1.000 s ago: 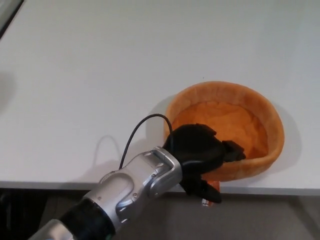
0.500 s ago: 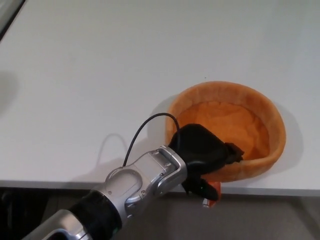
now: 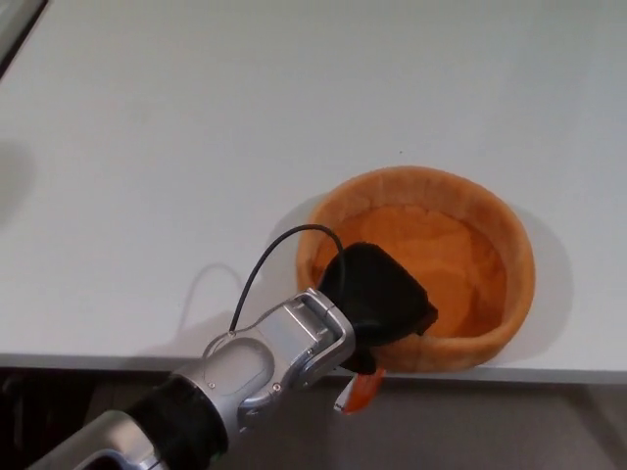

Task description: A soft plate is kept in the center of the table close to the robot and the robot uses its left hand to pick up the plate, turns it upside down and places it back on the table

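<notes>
An orange soft plate with a raised rim sits right side up on a white table, at the near edge and right of centre. The robot's left hand, black with a silver wrist, reaches in from the near left and closes its fingers on the plate's near-left rim, the hand over the inside and a finger underneath below the table edge. A thin black cable loops above the wrist.
</notes>
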Robot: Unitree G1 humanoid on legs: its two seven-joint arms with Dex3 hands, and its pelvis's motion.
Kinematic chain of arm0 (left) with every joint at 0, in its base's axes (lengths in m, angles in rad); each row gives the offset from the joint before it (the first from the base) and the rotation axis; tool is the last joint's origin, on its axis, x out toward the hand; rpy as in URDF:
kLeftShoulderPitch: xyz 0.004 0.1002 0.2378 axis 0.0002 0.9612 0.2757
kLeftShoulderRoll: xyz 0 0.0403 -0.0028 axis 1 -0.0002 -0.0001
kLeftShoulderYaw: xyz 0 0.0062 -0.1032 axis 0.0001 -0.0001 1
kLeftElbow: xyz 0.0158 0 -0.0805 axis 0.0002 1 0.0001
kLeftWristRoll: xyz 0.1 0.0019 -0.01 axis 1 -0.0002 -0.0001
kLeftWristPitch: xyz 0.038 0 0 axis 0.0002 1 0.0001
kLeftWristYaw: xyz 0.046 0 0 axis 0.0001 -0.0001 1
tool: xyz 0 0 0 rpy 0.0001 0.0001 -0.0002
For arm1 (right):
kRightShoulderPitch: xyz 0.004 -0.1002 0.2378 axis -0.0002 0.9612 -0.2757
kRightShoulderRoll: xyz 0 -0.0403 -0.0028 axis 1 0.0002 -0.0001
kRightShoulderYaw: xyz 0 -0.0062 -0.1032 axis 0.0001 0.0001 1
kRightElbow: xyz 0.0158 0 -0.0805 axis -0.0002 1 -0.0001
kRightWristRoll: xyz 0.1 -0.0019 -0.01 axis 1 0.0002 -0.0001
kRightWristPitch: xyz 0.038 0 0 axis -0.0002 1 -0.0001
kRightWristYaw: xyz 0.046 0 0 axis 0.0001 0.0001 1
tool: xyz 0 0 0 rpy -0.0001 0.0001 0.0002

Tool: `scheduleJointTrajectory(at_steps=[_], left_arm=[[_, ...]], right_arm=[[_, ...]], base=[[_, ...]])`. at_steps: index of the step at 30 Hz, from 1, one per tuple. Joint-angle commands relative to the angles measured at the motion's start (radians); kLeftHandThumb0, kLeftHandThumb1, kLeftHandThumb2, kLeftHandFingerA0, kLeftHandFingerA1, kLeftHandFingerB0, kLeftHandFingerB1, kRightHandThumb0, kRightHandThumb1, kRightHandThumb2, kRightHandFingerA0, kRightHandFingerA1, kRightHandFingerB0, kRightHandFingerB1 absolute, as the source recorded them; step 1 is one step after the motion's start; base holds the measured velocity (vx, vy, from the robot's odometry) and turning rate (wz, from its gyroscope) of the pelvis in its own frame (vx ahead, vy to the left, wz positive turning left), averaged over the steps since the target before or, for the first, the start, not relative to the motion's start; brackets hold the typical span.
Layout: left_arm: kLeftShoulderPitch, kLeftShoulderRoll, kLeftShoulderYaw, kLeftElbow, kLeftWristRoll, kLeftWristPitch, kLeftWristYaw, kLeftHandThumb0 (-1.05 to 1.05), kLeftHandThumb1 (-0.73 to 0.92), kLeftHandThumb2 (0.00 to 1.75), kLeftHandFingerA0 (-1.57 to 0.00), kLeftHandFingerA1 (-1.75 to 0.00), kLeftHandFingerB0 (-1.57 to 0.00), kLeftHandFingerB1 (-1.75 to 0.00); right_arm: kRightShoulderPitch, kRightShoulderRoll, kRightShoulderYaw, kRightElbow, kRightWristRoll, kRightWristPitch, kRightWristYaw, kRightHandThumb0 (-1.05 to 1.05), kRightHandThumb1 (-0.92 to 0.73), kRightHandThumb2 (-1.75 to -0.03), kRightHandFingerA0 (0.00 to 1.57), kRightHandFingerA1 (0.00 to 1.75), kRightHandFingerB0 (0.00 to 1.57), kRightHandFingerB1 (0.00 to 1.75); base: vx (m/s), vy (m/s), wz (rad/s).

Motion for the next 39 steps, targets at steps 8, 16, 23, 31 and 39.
scheduleJointTrajectory(at_steps=[8,16,23,31,39], left_arm=[[0.004,0.038,0.006,-0.019,0.026,0.032,-0.016,-0.31,0.43,0.87,-1.27,-1.38,-0.94,-1.12],[0.057,0.004,0.102,-0.031,-0.125,-0.01,-0.079,-0.27,0.6,0.58,-0.93,-1.75,-0.75,-1.55],[0.142,-0.137,0.24,-0.12,-0.337,0.112,-0.267,-0.21,0.56,0.59,-0.9,-1.75,-0.76,-1.73],[0.187,-0.255,0.376,-0.156,-0.522,0.169,-0.382,-0.33,0.41,0.84,-1.2,-1.42,-1.08,-1.36],[0.232,-0.319,0.416,-0.168,-0.601,0.108,-0.386,-0.24,0.49,0.71,-0.96,-1.75,-0.8,-1.75]], right_arm=[[0.018,-0.017,-0.012,-0.029,-0.012,0.031,-0.021,-0.67,-0.61,-0.95,0.52,0.54,0.32,0.48],[0.0,-0.017,-0.014,0.011,-0.006,0.012,-0.008,-0.66,-0.61,-0.94,0.53,0.55,0.33,0.49],[0.005,-0.023,-0.015,-0.007,-0.033,0.002,-0.025,-0.63,-0.76,-0.64,0.63,0.39,0.39,0.36],[-0.015,-0.024,-0.019,0.021,-0.039,-0.013,-0.026,-0.59,-0.76,-0.64,0.63,0.39,0.38,0.34],[-0.039,-0.028,-0.021,0.073,-0.037,-0.023,-0.016,-0.62,-0.63,-0.94,0.54,0.55,0.31,0.48]], base=[[0.0,0.0,0.0],[0.0,0.0,0.0],[0.0,0.0,0.0],[0.0,0.0,0.0],[0.0,0.0,0.0]])
